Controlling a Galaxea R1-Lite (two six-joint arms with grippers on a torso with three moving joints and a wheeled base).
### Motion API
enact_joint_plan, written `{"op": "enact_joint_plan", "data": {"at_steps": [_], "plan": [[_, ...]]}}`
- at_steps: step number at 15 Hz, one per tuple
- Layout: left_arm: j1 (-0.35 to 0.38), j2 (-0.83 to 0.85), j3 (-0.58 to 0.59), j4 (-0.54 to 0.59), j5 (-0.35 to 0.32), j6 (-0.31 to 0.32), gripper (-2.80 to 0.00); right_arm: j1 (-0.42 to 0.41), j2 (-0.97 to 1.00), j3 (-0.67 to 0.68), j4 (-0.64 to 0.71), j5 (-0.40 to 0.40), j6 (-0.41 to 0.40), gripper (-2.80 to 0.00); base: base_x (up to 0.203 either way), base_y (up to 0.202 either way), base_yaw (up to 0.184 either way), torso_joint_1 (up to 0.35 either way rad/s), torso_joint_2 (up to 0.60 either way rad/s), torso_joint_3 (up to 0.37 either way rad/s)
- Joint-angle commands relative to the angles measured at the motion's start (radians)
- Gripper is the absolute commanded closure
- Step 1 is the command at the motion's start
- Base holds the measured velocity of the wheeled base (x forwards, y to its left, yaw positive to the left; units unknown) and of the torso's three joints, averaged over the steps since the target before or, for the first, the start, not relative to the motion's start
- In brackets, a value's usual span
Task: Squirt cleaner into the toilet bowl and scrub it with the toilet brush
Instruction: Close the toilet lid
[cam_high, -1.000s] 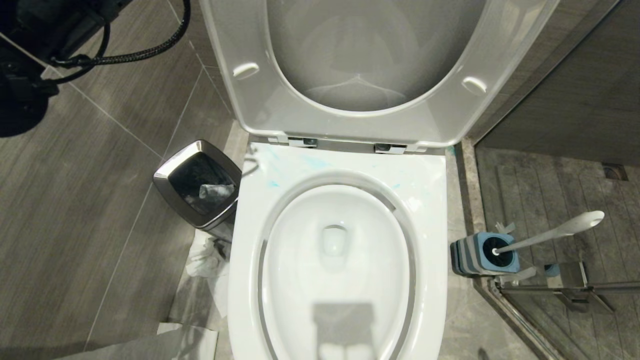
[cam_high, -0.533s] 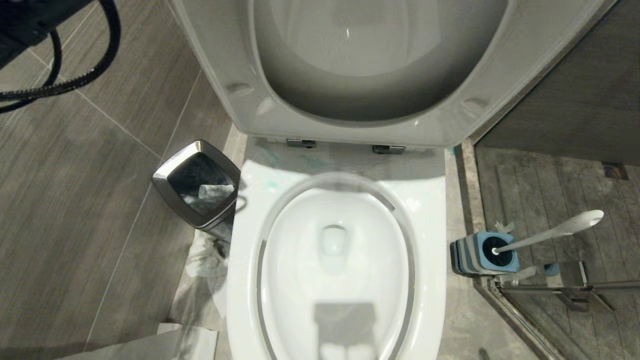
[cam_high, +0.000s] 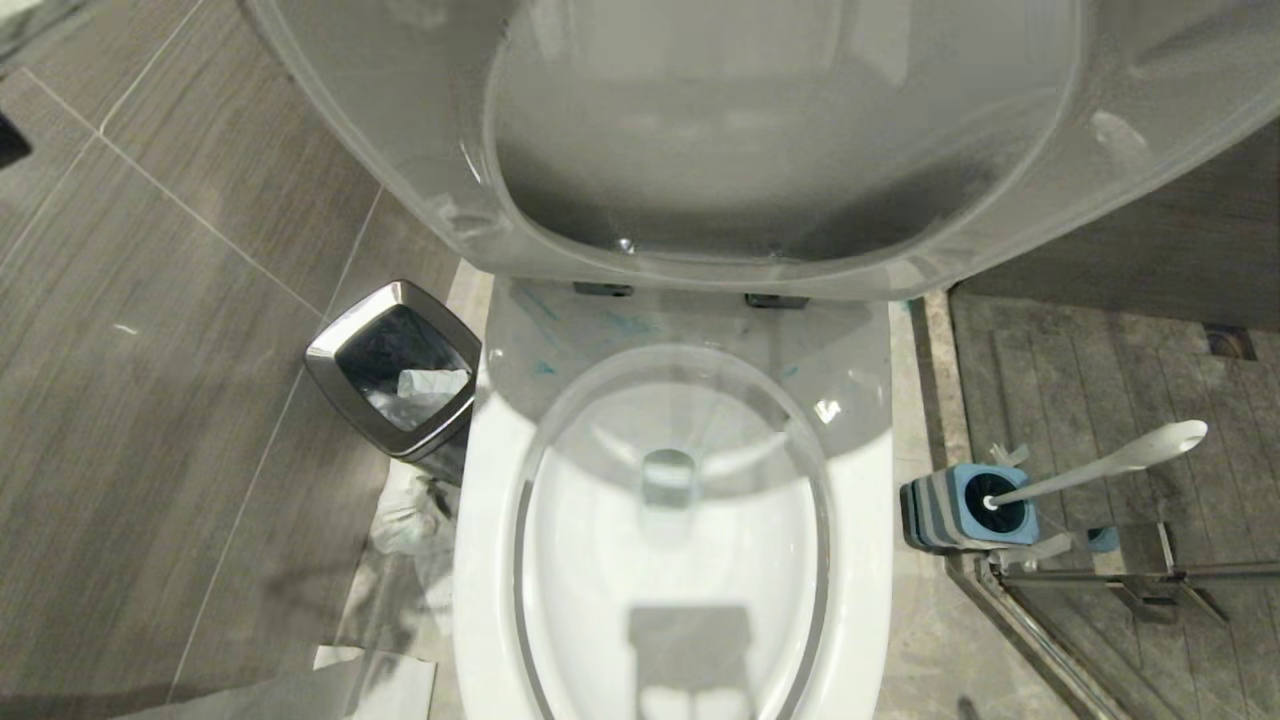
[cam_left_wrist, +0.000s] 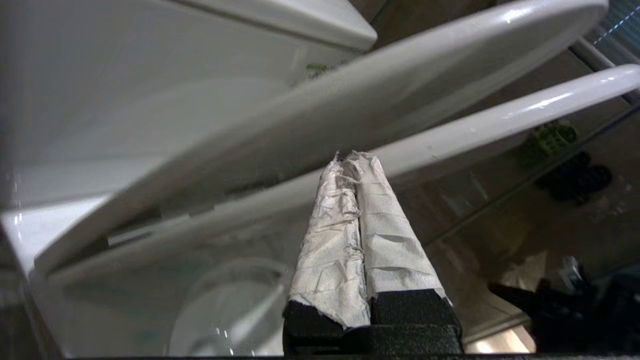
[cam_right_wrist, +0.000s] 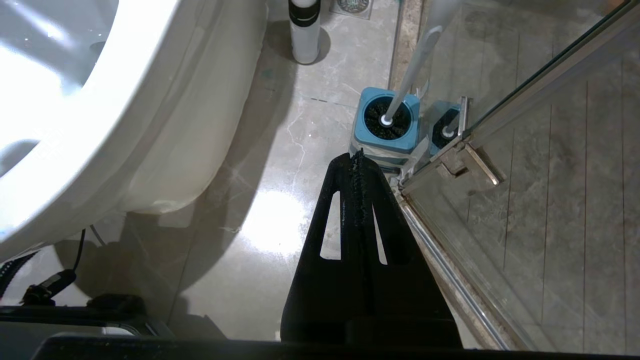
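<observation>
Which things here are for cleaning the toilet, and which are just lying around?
For the job:
- toilet bowl
- seat and lid, tipping over the bowl
- blue cleaner smears on the rim
- toilet brush in its striped holder

Just lying about:
- steel bin
- crumpled paper on the floor
- shower-door bar

Left pincer (cam_left_wrist: 352, 157) paper-wrapped over black; right pincer (cam_right_wrist: 357, 156) slotted black.

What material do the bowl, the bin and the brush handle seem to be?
Bowl: glossy white ceramic, by its bright reflections. Bin: brushed steel, by its grey metallic sheen, with a black liner. Brush handle: probably matt pale plastic.
</observation>
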Motion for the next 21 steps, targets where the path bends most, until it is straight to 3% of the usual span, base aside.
{"op": "enact_joint_plan", "data": {"at_steps": [1, 4, 6, 7, 8, 11, 14, 15, 21], "plan": [[0.006, -0.141, 0.018, 0.136, 0.002, 0.002, 0.00, 0.000, -0.001, 0.012, -0.001, 0.000, -0.001, 0.00, 0.000, 0.000, 0.000, 0.000, 0.00, 0.000], [0.034, -0.246, -0.003, 0.293, 0.030, -0.035, 0.00, 0.000, -0.001, 0.012, -0.001, 0.000, -0.001, 0.00, 0.000, 0.000, 0.000, 0.000, 0.00, 0.000], [0.023, -0.310, -0.001, 0.421, 0.014, -0.194, 0.00, 0.000, -0.001, 0.012, -0.001, 0.000, -0.001, 0.00, 0.000, 0.000, 0.000, 0.000, 0.00, 0.000], [0.012, -0.325, 0.015, 0.442, -0.006, -0.243, 0.00, 0.000, -0.001, 0.012, -0.001, 0.000, -0.001, 0.00, 0.000, 0.000, 0.000, 0.000, 0.00, 0.000], [0.010, -0.319, 0.035, 0.434, -0.012, -0.239, 0.00, 0.000, -0.001, 0.012, -0.001, 0.001, -0.001, 0.00, 0.000, 0.000, 0.000, 0.000, 0.00, 0.000], [0.012, -0.278, 0.130, 0.242, -0.011, -0.233, 0.00, 0.000, -0.001, 0.012, -0.001, 0.000, -0.001, 0.00, 0.000, 0.000, 0.000, 0.000, 0.00, 0.000], [0.013, -0.275, 0.284, -0.053, -0.013, -0.234, 0.00, 0.000, -0.001, 0.012, -0.001, 0.000, -0.001, 0.00, 0.000, 0.000, 0.000, 0.000, 0.00, 0.000], [0.013, -0.272, 0.313, -0.105, -0.017, -0.234, 0.00, 0.000, -0.001, 0.012, -0.001, 0.000, -0.001, 0.00, 0.000, 0.000, 0.000, 0.000, 0.00, 0.000], [0.014, -0.201, 0.304, -0.077, -0.019, -0.190, 0.00, 0.000, -0.001, 0.012, -0.001, 0.000, -0.001, 0.00, 0.000, 0.000, 0.000, 0.002, 0.00, 0.108]]}}
